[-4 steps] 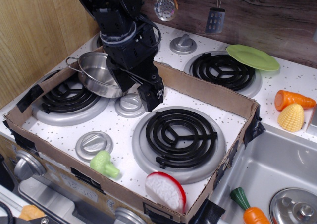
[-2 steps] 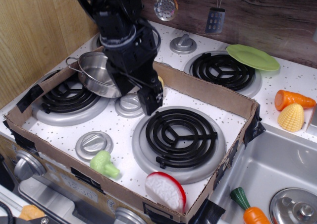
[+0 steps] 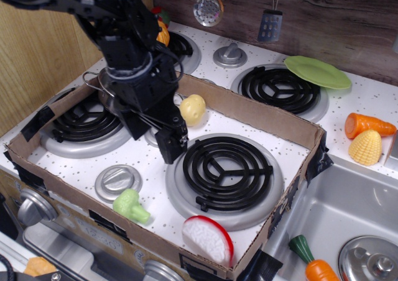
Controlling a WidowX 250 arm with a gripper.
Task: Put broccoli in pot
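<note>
broccoli (image 3: 131,206): light-green, lying front-left on stovetop | pot (image 3: 106,82): steel, mostly hidden, rear-left burner

You're looking at an all-black arm (image 3: 93,7), matte plastic and metal, built from blocky, angular segments. The wrist section (image 3: 134,76) is a fat round collar with a lighter grey ring around it. Thin black cables loop out along its right side. Below that the housing gets boxy, with hard edges and glossy highlights. The gripper (image 3: 171,145) is black too; you see one stubby rectangular finger with small pale specks on its face, too blurred to read.
</note>
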